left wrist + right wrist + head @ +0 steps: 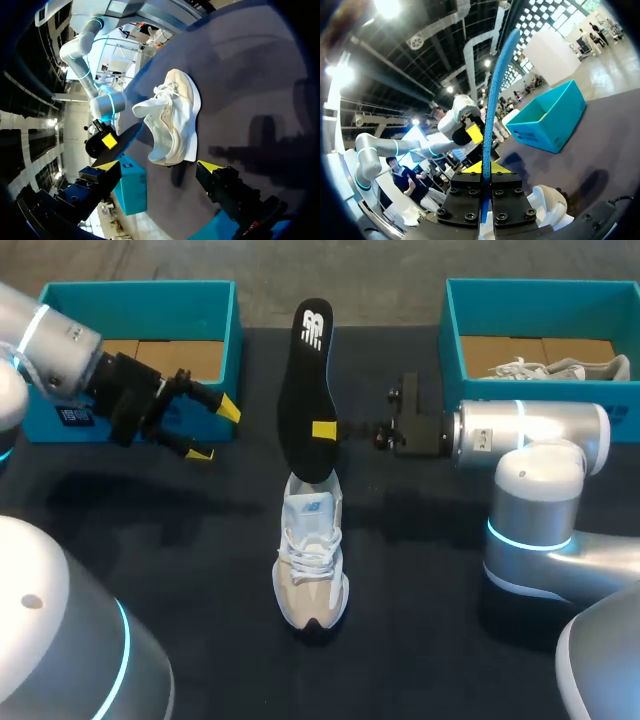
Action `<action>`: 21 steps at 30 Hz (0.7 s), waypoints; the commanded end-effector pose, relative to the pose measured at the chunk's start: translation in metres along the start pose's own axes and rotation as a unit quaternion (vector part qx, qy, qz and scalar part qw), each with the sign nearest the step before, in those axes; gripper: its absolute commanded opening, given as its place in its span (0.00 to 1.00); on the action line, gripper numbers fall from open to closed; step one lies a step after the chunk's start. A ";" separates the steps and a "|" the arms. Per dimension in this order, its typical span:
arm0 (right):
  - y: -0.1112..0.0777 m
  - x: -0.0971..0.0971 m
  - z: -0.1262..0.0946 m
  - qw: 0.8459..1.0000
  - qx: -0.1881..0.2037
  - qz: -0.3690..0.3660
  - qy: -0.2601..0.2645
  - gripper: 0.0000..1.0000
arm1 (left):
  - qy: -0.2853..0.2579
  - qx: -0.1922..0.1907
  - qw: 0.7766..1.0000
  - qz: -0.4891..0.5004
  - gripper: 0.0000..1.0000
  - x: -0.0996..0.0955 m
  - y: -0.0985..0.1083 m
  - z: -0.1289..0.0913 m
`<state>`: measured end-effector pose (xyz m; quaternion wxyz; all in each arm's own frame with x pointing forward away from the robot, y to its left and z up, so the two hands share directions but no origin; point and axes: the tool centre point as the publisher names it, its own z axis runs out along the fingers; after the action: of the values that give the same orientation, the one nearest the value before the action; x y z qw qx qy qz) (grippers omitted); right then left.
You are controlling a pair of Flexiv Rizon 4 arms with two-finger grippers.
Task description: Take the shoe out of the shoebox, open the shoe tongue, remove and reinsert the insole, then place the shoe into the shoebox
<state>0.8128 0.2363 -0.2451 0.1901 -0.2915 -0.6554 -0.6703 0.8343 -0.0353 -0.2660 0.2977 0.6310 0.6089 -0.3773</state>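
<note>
Head view puts the shoe mid-table, toe toward 6 o'clock, with the black insole standing at its 12 o'clock, lower end by the opening. The right gripper is clamped on the insole's edge; the left gripper, fingers apart, hangs at the shoe's 10 o'clock. Removal looks done; next, I judge, the insole must be slid back in

head view: even overhead light; dark surface dim, shoe bright against it. soft shadow at centre left. white glare on right arm casing, centre right. left wrist view: distinct shadow, right of frame.
</note>
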 end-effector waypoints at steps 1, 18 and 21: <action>-0.002 0.001 0.001 1.000 -0.003 0.000 -0.002 0.00 | -0.005 -0.006 1.000 0.001 1.00 0.004 -0.004 0.002; -0.005 -0.011 0.017 0.999 0.014 -0.035 -0.020 0.00 | -0.007 0.000 1.000 0.005 1.00 0.003 0.004 0.015; -0.007 -0.013 0.019 0.999 0.010 -0.044 -0.019 0.00 | -0.006 0.006 1.000 -0.002 1.00 0.006 0.009 0.019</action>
<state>0.8171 0.2454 -0.2553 0.1547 -0.2730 -0.6798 -0.6628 0.8319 -0.0434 -0.2759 0.3023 0.6299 0.6066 -0.3793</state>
